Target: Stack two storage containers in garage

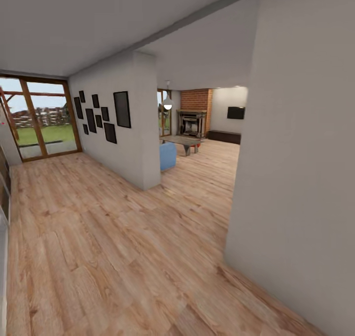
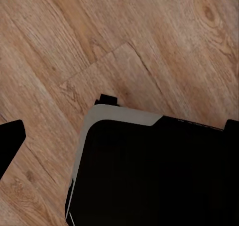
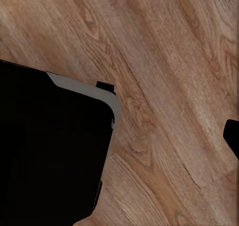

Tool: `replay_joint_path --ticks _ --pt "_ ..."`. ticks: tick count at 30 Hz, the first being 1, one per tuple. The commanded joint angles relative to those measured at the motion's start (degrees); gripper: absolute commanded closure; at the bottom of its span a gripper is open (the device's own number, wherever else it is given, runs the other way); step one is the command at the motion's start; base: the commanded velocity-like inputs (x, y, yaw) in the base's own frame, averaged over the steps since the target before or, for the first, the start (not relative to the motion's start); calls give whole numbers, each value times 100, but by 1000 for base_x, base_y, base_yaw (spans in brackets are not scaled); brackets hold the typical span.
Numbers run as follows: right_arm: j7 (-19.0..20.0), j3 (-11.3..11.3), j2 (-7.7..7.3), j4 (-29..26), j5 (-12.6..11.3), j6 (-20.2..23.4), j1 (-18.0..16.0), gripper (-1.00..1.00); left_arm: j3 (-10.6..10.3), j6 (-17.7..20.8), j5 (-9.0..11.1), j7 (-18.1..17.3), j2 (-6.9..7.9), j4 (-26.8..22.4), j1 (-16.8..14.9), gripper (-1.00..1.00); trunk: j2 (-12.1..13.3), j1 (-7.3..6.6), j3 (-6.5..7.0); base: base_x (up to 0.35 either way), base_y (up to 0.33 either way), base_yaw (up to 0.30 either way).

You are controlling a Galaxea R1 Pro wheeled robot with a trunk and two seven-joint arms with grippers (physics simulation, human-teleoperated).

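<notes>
The two storage containers and the garage are out of view. I stand in a hallway on light wood planks [image 1: 108, 237]. Past the white wall stub [image 1: 143, 129] the living room [image 1: 212, 153] opens, with a brick column [image 1: 195, 99], a black wall TV [image 1: 235, 112] and a blue sofa end [image 1: 167, 156]. A small red patch [image 1: 196, 144] by the low table [image 1: 183, 141] is too small to identify. My left gripper [image 2: 119, 134] hangs open over the planks, one dark fingertip [image 2: 10, 141] at each picture edge. My right gripper [image 3: 119, 136] also stands open, nothing between its fingers.
A plain white wall [image 1: 301, 178] stands close on the right, its corner narrowing the passage. Wood-framed glass doors [image 1: 42, 119] close the hallway's far left end, and dark picture frames [image 1: 101, 114] hang on the left wall. My black base [image 2: 149, 176] shows under both wrists.
</notes>
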Motion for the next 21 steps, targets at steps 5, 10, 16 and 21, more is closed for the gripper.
replay_joint_path --ticks 5,10,16,21 --pt "-14 6 -2 18 65 -67 -5 -100 43 1 19 -13 2 6 -2 -100 -3 5 -2 321 -1 25" --pt "-14 16 -2 16 63 -74 -5 -100 43 2 20 -13 19 6 -2 -100 -3 5 -2 321 0 2" --pt "-14 11 -2 18 57 -77 -5 -100 43 2 19 -13 30 6 -2 -100 -3 5 -2 322 0 0" --pt "-14 14 -13 18 67 -73 -5 -100 43 2 20 -13 29 6 -2 -100 -3 5 -2 322 0 0"
